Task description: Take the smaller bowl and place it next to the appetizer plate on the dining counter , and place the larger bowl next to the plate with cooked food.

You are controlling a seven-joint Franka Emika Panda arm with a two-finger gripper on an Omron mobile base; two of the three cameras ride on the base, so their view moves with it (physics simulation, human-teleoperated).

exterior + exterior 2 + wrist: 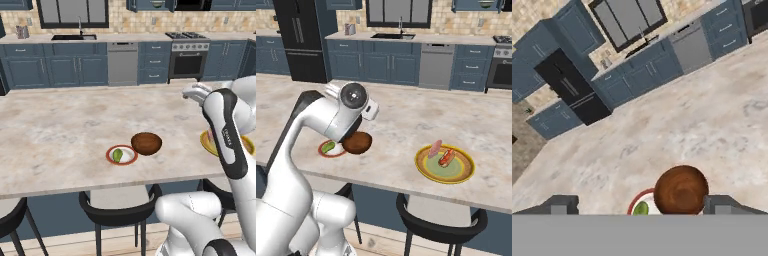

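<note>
Jaws [640,205] stood spread wide and empty, their two tips well apart above the smaller bowl [681,190]. That bowl sat upright on the dining surface [60,135], touching or just beside the appetizer plate [121,155] with its green piece, so the first half of the task looked done. Glossy, reddish-brown and deep-sided, the bowl appeared wood-like and intact. Farther along the slab lay the plate with cooked food [445,164], yellow with an olive centre, with nothing set beside it. Fetching the larger bowl and placing it there seemed to be what remained.
</note>
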